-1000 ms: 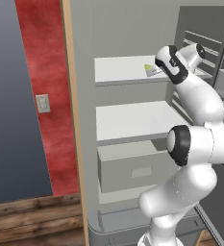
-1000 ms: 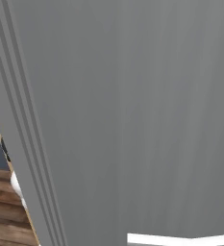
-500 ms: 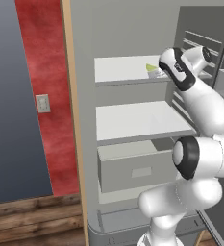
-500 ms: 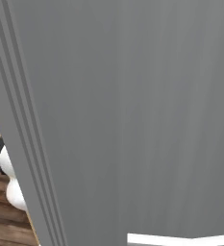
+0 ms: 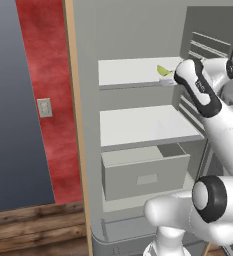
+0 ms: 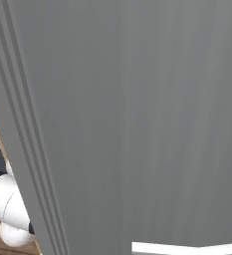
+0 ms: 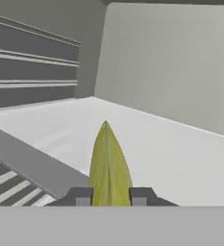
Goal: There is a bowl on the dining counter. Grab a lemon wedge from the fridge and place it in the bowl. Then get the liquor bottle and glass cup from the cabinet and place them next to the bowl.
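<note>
In the hand view the two dark fingers (image 7: 82, 197) stand on either side of the lemon wedge (image 7: 108, 166), one at each flank of its near end, and they look closed on it (whether the pads truly press the rind or only frame it cannot be told for sure). The wedge points away from the hand, thin edge up, over the white top shelf (image 7: 180, 153), with the ribbed grey side wall of the fridge (image 7: 31, 62) beyond on one side and its plain back wall further off. From the left base view the gripper (image 5: 169, 79) is at the right end of the top shelf, the yellow-green wedge just peeking out beside the white wrist; below come the middle shelf (image 5: 143, 125) and the grey drawer (image 5: 145, 172), and the open fridge door (image 6: 137, 114) stands across the right base view. The step in hand seems to be the first one, fetching the wedge. The next move calls for keeping it clear of the shelf and drawing the arm straight back out between shelf and door, without knocking the wedge loose, before heading for the bowl.
</note>
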You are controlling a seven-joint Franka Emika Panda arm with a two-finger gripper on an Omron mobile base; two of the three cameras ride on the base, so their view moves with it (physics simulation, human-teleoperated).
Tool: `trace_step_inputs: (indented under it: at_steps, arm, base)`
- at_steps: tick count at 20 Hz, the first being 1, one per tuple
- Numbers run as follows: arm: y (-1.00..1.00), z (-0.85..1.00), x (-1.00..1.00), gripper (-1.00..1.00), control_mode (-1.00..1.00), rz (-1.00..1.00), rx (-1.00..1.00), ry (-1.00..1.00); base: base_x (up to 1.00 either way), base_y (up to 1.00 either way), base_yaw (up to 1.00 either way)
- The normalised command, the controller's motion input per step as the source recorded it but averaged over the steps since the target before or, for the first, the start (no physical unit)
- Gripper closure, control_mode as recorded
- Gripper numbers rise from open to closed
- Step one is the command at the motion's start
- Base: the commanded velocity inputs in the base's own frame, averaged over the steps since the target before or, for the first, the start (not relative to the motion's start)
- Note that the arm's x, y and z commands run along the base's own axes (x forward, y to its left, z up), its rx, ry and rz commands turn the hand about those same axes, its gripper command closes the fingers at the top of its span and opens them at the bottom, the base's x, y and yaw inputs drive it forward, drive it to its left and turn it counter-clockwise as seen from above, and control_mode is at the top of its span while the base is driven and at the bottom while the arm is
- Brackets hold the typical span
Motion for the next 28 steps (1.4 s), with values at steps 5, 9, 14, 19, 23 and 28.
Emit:
trace_step_inputs:
  at_steps: [5,9,14,19,23,28]
  arm:
    - [0.31,0.36,-0.63,1.00,-1.00,-0.01,-0.01,-0.04]
    - [0.18,0.49,-0.59,1.00,-1.00,-0.07,0.00,0.00]
    - [0.00,0.53,-0.75,1.00,-1.00,-0.10,0.01,0.00]
    - [0.00,0.41,-0.89,1.00,-1.00,-0.10,0.01,0.00]
    - [0.00,0.20,-0.96,1.00,-1.00,-0.08,0.00,0.00]
    - [0.03,0.15,-0.99,1.00,-1.00,-0.10,0.00,-0.01]
  base:
    - [0.00,0.00,0.00]
    - [0.00,0.00,0.00]
    - [0.00,0.00,0.00]
    - [0.00,0.00,0.00]
    - [0.00,0.00,0.00]
    - [0.00,0.00,0.00]
